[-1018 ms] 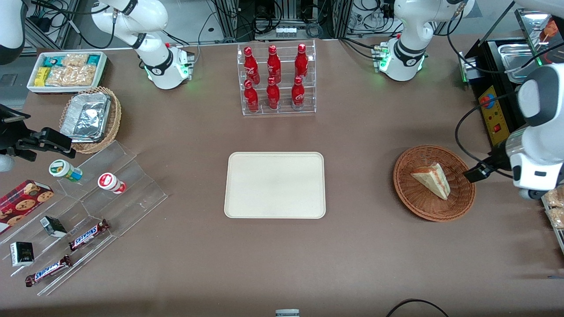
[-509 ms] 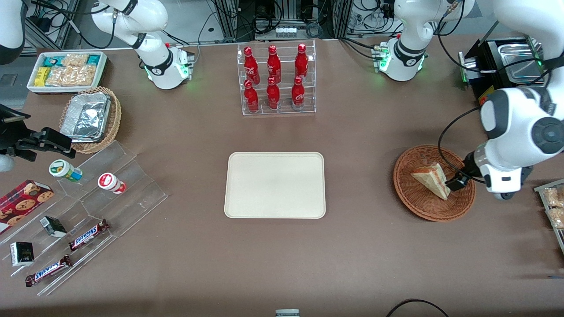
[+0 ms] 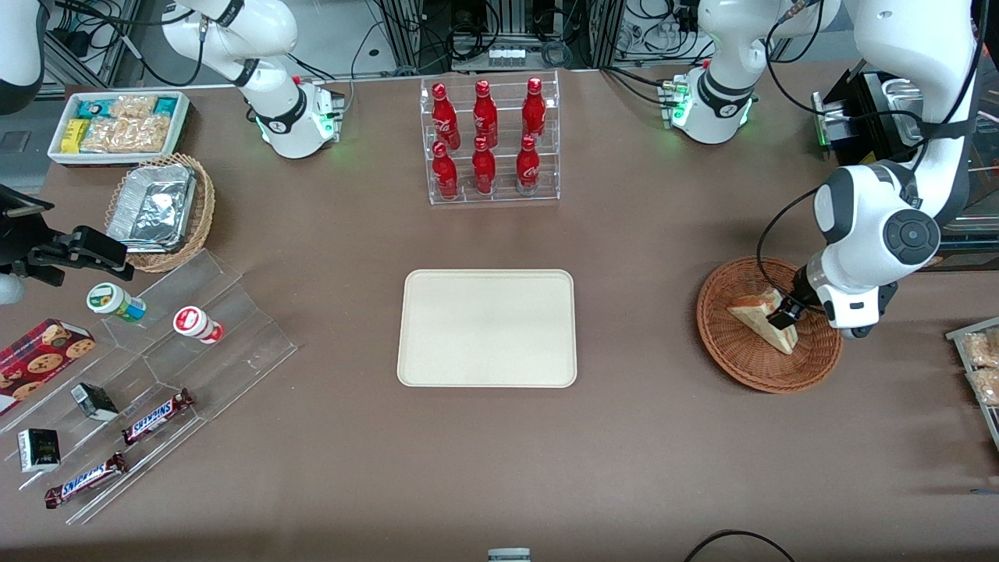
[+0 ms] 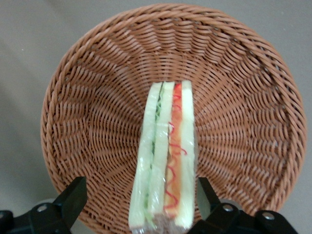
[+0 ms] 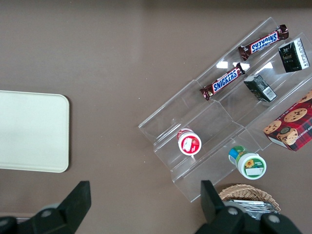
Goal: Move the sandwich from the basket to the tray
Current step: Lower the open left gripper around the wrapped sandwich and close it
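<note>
Mid-table, the tray sitting bare. Toward the working arm's end, sandwich lying in the basket, well apart from the tray. Gripper right over it, fingers spread wide, straddling the wedge.

My end effector hangs low over the basket, its matt black plastic fingers spread wide on either side of the sandwich. The basket is reddish-brown woven wicker, ribbed and rough. The sandwich bread looks pale and soft under a clear glossy film. The tray is smooth, matt cream plastic. The desk has a dull brown, even finish. My arm's shell is glossy white plastic.
</note>
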`<state>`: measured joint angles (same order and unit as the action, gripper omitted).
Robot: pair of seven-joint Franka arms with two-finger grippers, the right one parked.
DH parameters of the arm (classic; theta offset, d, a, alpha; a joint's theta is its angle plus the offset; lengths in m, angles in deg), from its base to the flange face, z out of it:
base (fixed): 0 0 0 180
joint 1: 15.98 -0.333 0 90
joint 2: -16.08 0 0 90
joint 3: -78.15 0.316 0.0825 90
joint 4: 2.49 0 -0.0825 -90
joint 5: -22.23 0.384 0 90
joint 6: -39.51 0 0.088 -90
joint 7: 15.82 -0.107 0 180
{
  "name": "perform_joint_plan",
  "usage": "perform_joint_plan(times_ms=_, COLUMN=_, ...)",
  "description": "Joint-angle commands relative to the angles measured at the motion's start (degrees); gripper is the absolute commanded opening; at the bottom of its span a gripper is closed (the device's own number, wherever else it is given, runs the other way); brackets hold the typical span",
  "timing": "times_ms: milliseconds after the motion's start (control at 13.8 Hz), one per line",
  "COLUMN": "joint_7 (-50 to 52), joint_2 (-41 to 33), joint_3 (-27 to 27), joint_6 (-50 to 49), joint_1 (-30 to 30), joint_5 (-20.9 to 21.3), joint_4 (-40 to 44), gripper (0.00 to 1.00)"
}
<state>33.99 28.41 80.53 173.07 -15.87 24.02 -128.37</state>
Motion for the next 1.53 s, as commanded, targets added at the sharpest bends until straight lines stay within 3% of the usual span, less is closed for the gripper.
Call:
perform_joint_plan(times_ms=0, joint_7=0.8, joint_2=0.8, joint_3=-0.3, joint_6=1.6, joint_1=-0.6, joint_5=-0.4, joint_4=0.3, gripper=0.99)
perform_joint_plan(times_ms=509, joint_7=0.8, joint_2=3.6, joint_3=-0.8, joint_6=5.2, joint_1=0.6, joint_5=-2.9, joint_4=0.7, gripper=0.99)
perform_joint_plan(times_ms=727, joint_7=0.8, joint_2=4.2, joint_3=-0.9, joint_6=5.4, joint_1=0.7, joint_5=-2.9, joint_4=0.6, gripper=0.95)
perform_joint_plan(times_ms=1091, joint_7=0.7, joint_2=5.5, joint_3=-0.9, joint_6=5.4, joint_1=2.0, joint_5=-2.9, joint_4=0.6, gripper=0.68)
perform_joint_plan(times_ms=1236, joint_7=0.3, joint_2=5.1, joint_3=-0.9, joint_6=4.7, joint_1=2.1, joint_5=-2.9, joint_4=0.7, gripper=0.39)
perform_joint_plan(times_ms=1455, joint_7=0.5, joint_2=4.7, joint_3=-0.9, joint_6=4.2, joint_1=2.9, joint_5=-2.9, joint_4=1.2, gripper=0.35)
